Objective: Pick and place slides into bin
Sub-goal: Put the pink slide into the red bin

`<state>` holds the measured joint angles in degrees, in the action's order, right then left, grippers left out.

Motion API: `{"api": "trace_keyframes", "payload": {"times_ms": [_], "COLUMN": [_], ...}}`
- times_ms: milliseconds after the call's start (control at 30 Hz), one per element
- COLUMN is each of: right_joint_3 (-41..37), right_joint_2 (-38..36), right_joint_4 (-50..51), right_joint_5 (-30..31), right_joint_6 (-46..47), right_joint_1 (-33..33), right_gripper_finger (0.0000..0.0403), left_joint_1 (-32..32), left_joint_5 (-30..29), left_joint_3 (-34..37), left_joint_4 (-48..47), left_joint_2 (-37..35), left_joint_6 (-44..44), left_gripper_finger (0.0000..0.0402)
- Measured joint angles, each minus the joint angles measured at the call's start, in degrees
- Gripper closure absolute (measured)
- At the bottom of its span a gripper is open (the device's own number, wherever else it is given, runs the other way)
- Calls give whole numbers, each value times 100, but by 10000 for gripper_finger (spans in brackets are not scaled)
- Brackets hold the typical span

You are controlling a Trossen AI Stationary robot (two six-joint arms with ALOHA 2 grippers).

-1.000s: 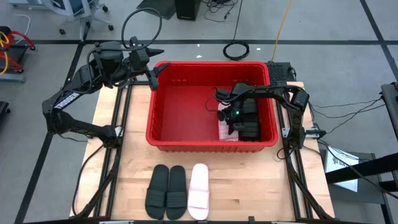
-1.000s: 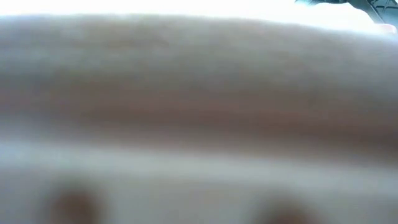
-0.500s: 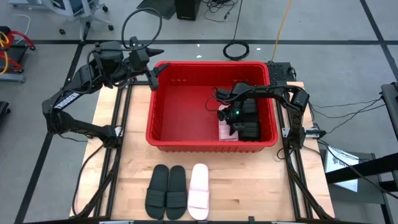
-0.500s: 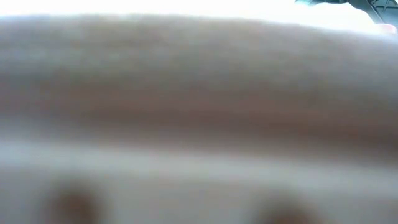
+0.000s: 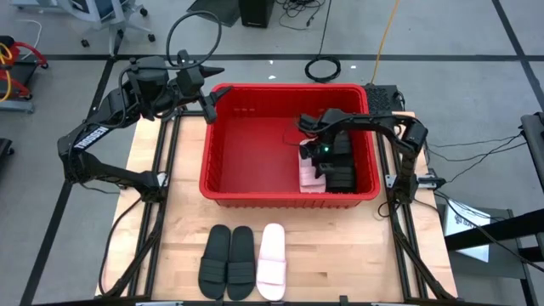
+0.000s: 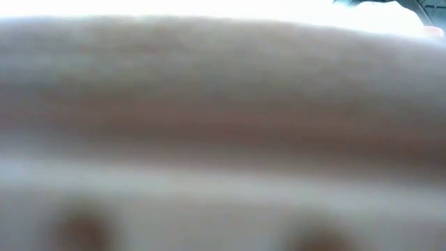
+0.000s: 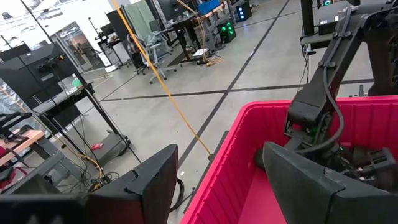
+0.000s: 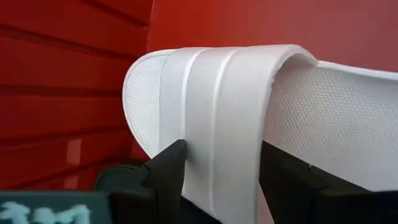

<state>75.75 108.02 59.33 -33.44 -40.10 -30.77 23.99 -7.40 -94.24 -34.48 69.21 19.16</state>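
The red bin point(image 5: 206, 161) stands at the table's far middle. Inside it, at its right end, a pale slide point(image 5: 308, 174) lies next to black slides point(image 5: 342, 174). My right gripper point(image 5: 320, 160) reaches down into the bin over the pale slide. It is open, with its fingers on either side of the slide's ribbed strap point(image 8: 217, 124). Two black slides point(image 5: 228, 261) and one pale slide point(image 5: 272, 261) lie side by side on the table near its front edge. My left gripper point(image 5: 211, 102) waits open above the bin's far left corner. My right gripper point(image 8: 221, 162) comes at the pale slide slanting down from the right, its two fingers point(image 8: 168, 162) standing across the strap point(image 8: 205, 155), one on each edge. I cannot tell whether they touch it. The slide rests in the bin against the red wall.
The bin's left half point(image 5: 251, 157) holds nothing. Bare wooden table point(image 5: 357, 246) lies between the bin and the three slides at the front. Something close and blurred fills the low view. Cables point(image 5: 323, 68) lie on the floor beyond the table.
My right gripper has turned a little over the pale slide in the bin, and more of that slide now shows beside it. The slide stays where it lay.
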Motion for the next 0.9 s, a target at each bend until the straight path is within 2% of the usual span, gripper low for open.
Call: {"api": "trace_keyframes", "payload": {"times_ms": [167, 367, 467, 733, 900], "right_joint_3": [0, 0, 0, 0, 0], "right_joint_2": [-361, -972, -1346, -2230, -2564], "right_joint_4": [-189, -630, -959, -2269, -2798], "right_joint_5": [-20, 754, 969, 994, 1415], "right_joint_6": [4, 196, 216, 513, 956], "right_joint_1": [-120, -228, -260, -279, -279], "right_gripper_finger": [220, 219, 221, 225, 227], "left_joint_1": [-2, -2, -2, -2, -2], "left_joint_5": [-2, -2, -2, -11, -13], "left_joint_3": [0, 0, 0, 0, 0], "left_joint_4": [0, 0, 0, -9, -56], "left_joint_2": [0, 0, 0, 0, 0], "left_joint_6": [0, -16, -20, -15, -15], "left_gripper_finger": [160, 160, 160, 160, 160]}}
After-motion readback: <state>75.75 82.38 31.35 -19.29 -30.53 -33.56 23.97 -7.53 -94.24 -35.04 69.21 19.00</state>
